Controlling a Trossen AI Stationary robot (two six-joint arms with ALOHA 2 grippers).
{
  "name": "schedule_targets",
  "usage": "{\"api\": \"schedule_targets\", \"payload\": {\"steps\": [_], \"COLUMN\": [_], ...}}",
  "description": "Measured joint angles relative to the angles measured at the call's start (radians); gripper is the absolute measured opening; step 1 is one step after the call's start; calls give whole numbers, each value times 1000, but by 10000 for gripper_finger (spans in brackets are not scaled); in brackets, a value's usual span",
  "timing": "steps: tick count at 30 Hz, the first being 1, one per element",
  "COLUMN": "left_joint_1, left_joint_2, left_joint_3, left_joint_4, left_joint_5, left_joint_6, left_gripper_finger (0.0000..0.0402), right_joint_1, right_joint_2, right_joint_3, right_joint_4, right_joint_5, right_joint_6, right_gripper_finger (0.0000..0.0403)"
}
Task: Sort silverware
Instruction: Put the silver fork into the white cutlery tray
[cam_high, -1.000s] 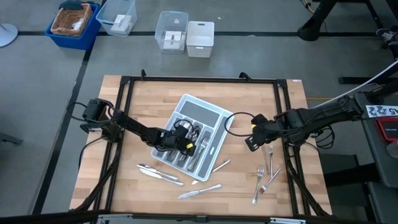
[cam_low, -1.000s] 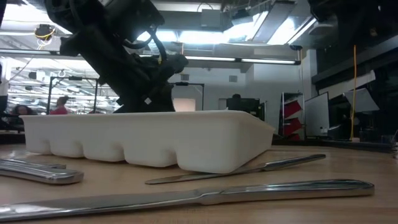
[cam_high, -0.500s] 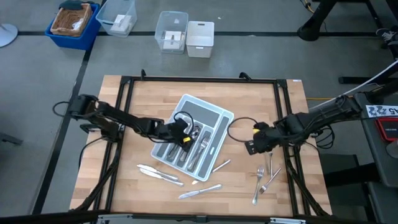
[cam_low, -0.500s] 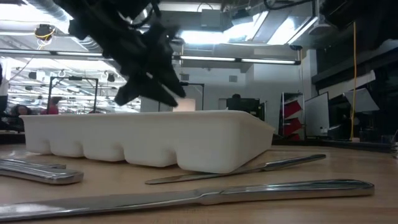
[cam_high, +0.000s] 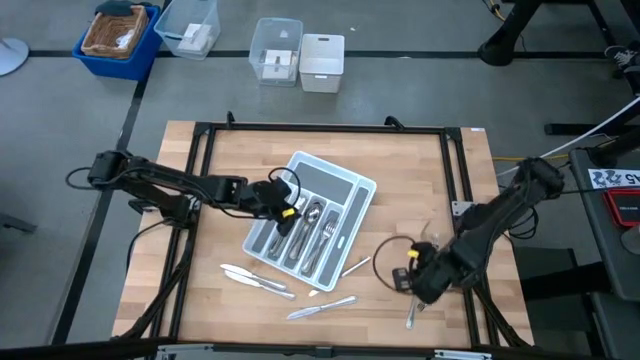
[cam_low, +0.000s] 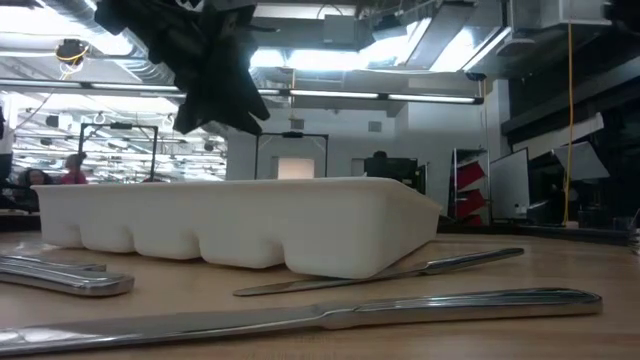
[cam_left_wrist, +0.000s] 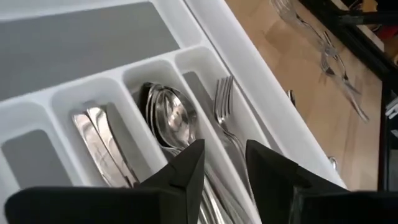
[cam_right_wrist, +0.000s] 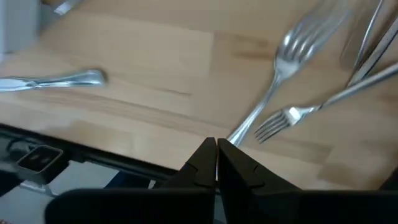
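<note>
The light grey tray (cam_high: 335, 186) lies slantwise mid-table. In the left wrist view its slots hold knives (cam_left_wrist: 99, 143), spoons (cam_left_wrist: 171, 115) and forks (cam_left_wrist: 227, 112). Loose knives (cam_high: 255, 278) (cam_high: 322, 307) lie near the table's near edge. My left gripper (cam_high: 285, 206) (cam_left_wrist: 224, 165) hovers open and empty over the tray's left side, and shows dark above the tray in the low view (cam_low: 215, 70). My right gripper (cam_high: 412, 282) (cam_right_wrist: 216, 155) is shut, over the near right of the table, lined up with the handle of a fork (cam_right_wrist: 273, 78). A second fork (cam_right_wrist: 292, 115) lies beside it. My right gripper's shut fingertips (cam_right_wrist: 227, 155) are in line with the fork's handle (cam_right_wrist: 239, 132), coming down at a slant; the fork lies flat on the table. I cannot tell whether they touch it.
One more knife (cam_right_wrist: 56, 79) lies toward the tray from the forks, and another (cam_high: 355, 266) beside the tray's near corner. Black frame rails (cam_high: 200, 140) edge the table. Bins (cam_high: 120, 30) (cam_high: 277, 50) stand on the floor beyond the far edge. Bare wood shows along the far side.
My left gripper has risen out of the tray and drawn back toward the table's left and far side. My right gripper has swung from beside the tray's right side toward the near edge and dropped lower.
</note>
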Motion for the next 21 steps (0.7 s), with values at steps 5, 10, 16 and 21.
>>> {"api": "schedule_targets", "payload": {"steps": [5,10,16,21], "left_joint_1": [19,28,27,27], "left_joint_2": [-1,-1,-1,-1], "left_joint_3": [0,0,0,1], "left_joint_4": [-7,-8,-12,-35], "left_joint_5": [0,0,0,-1], "left_joint_6": [44,61,60,59], "left_gripper_finger": [107,107,107,107], "right_joint_1": [47,54,53,52], "right_joint_2": [107,191,250,263], "right_joint_3": [0,0,0,0], "right_joint_4": [35,33,32,1], "right_joint_5": [-16,-35,-35,-46], "right_joint_6": [110,119,68,56], "right_gripper_finger": [17,17,17,23]}}
